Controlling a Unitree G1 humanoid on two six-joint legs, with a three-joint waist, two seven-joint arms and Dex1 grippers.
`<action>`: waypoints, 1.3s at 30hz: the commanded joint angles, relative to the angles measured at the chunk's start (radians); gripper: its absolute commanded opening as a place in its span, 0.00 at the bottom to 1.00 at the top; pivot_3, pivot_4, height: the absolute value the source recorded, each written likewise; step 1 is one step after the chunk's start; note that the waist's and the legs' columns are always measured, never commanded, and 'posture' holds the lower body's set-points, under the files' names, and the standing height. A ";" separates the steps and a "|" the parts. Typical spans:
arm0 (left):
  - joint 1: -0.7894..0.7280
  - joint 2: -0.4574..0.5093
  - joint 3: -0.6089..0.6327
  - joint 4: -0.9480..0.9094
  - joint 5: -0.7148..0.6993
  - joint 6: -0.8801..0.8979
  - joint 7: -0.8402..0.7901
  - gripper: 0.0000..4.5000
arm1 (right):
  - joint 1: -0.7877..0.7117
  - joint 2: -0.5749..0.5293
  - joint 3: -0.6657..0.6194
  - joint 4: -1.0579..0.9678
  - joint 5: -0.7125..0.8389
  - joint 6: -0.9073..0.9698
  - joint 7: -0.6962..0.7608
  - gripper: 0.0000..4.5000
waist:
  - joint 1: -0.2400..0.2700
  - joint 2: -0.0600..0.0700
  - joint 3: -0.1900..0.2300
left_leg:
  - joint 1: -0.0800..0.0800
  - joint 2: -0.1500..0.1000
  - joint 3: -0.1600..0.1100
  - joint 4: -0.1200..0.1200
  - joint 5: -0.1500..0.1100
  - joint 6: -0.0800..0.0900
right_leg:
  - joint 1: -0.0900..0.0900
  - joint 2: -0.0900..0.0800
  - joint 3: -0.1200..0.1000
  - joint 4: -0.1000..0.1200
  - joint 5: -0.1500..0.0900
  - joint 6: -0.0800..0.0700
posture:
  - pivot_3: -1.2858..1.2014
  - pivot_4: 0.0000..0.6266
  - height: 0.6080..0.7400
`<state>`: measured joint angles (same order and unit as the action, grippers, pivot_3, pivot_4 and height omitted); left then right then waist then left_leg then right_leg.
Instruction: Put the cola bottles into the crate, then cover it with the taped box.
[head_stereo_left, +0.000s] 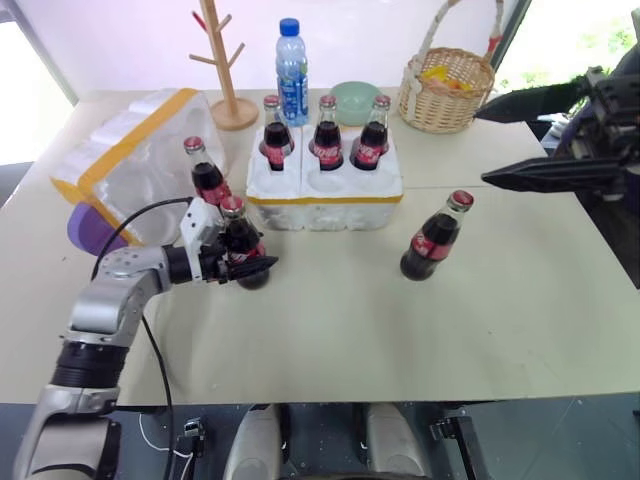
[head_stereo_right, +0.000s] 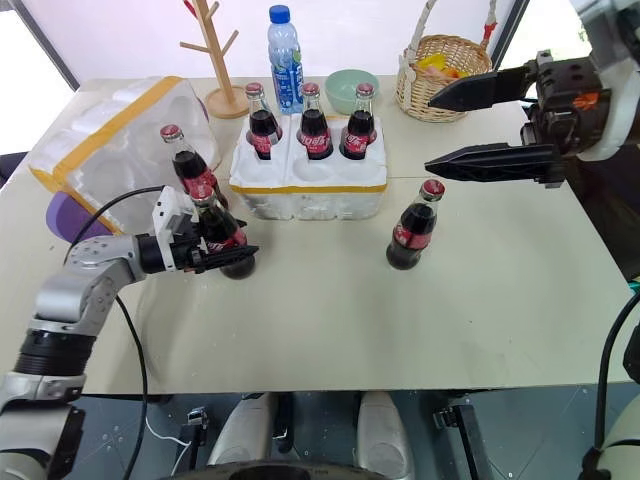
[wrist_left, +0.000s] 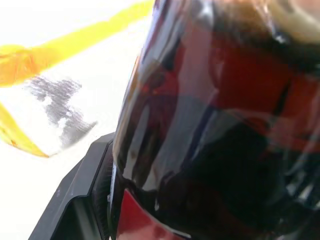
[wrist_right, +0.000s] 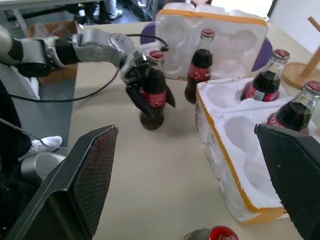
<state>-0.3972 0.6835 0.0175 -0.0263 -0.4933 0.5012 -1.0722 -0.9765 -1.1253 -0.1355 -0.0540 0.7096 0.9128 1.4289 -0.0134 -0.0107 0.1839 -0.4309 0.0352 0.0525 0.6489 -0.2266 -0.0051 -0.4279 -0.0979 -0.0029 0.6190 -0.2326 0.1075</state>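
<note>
Three cola bottles (head_stereo_left: 327, 135) stand in the back wells of the crate (head_stereo_left: 325, 185); its front wells are bare. A fourth bottle (head_stereo_left: 243, 245) stands on the tabletop (head_stereo_left: 400, 330) left of the crate, the left claw (head_stereo_left: 245, 268) closing its fingers round its body, forearm reaching in level from the left. Another bottle (head_stereo_left: 205, 172) stands just behind, before the taped box (head_stereo_left: 135, 160) tipped on its side. The right claw (head_stereo_right: 450, 125) hangs wide open and empty above a lone bottle (head_stereo_right: 412, 228), pointing left.
</note>
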 joint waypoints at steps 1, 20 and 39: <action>-0.036 0.030 0.048 -0.153 -0.134 0.098 -0.048 0.63 | -0.004 -0.017 -0.042 -0.026 0.032 0.009 -0.017 1.00 | 0.001 0.000 0.000 | 0.000 0.000 0.000 0.000 0.000 0.000 | 0.000 0.000 0.000 0.000 0.000 0.000 | 0.52 0.24 1.00; -0.697 -0.476 -0.024 0.430 0.115 -0.162 0.448 0.63 | 0.123 -0.008 -0.116 -0.123 0.089 0.001 -0.158 1.00 | 0.021 -0.003 0.002 | -0.011 -0.002 -0.005 0.014 -0.001 0.003 | -0.002 0.001 -0.001 0.000 0.006 0.011 | 0.52 0.24 1.00; -0.769 -0.601 -0.054 0.778 0.285 -0.145 0.489 0.99 | 0.197 0.035 -0.126 -0.131 0.097 -0.026 -0.268 1.00 | 0.028 -0.003 0.002 | -0.013 -0.003 -0.005 0.016 -0.003 0.005 | -0.001 0.000 -0.001 -0.001 0.007 0.012 | 0.52 0.24 1.00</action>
<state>-1.1543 0.0735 -0.0582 0.7850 -0.2050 0.3514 -0.5770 -0.7744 -1.0852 -0.2278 -0.1658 0.7916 0.9001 1.1687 0.0149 -0.0140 0.1861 -0.4440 0.0321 0.0475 0.6651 -0.2292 0.0002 -0.4295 -0.0976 -0.0036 0.6178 -0.2258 0.1196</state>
